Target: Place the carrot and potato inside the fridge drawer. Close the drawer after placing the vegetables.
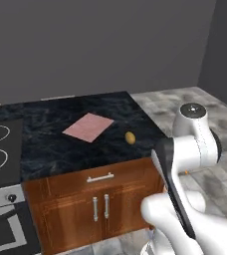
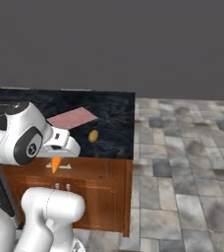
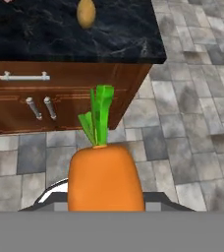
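Step in hand, as I judge it: carrying the carrot (image 3: 105, 174) toward the fridge, first of the two vegetables. Carrot sits close under the hand camera, green top pointing away, body low in the view where the fingers rise; fingers themselves showing on both sides of it, most likely clamped on it. In the right base view its orange tip (image 2: 56, 164) pokes down below the hand, off the dark surface (image 1: 60, 134), in front of the wooden cabinet (image 3: 60, 98). Potato (image 1: 130, 138) lies on the surface near the front edge, just right of the pink cloth (image 1: 88, 126), apart from it. Next move calls for finding the fridge drawer and lowering the carrot in
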